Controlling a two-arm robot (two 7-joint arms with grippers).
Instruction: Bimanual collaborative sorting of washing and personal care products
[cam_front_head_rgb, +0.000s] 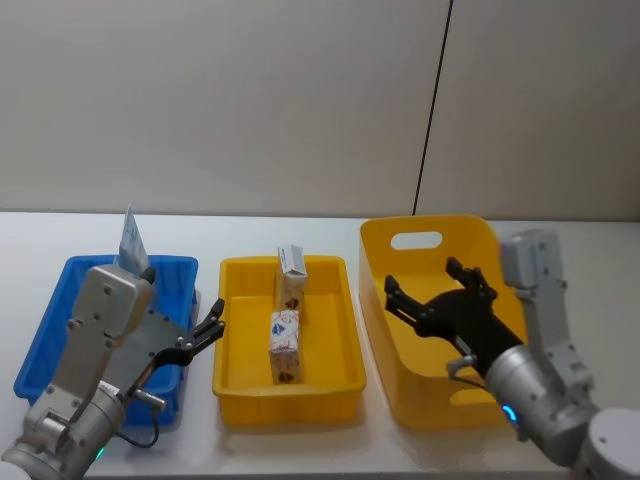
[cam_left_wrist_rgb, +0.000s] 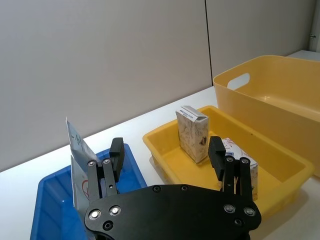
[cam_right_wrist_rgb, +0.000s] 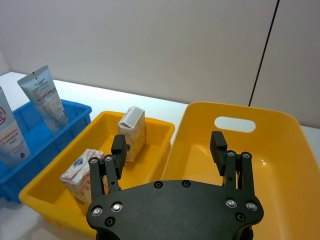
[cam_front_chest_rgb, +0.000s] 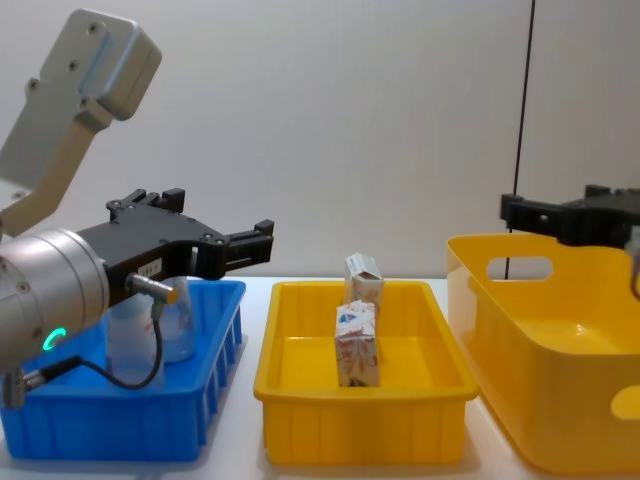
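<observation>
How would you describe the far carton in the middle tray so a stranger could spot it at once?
Start at the shallow yellow tray, between the blue bin and the deep yellow tub. Two small white cartons stand inside. Yours is the back carton, nearer the wall, behind the front carton.

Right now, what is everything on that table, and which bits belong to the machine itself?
squeeze tubes: two, pale bluish-white with red print, standing in the blue bin
cartons: two, white with red-and-blue print, standing in the shallow yellow tray, one behind the other
blue bin: one, blue, on the robot's left
shallow yellow tray: one, yellow, in the middle
tall yellow bin: one, yellow, with handle cut-outs, on the robot's right
table: one, white, under all three containers
left gripper: one, black, open, above the blue bin's right side
right gripper: one, black, open, above the tall yellow bin
</observation>
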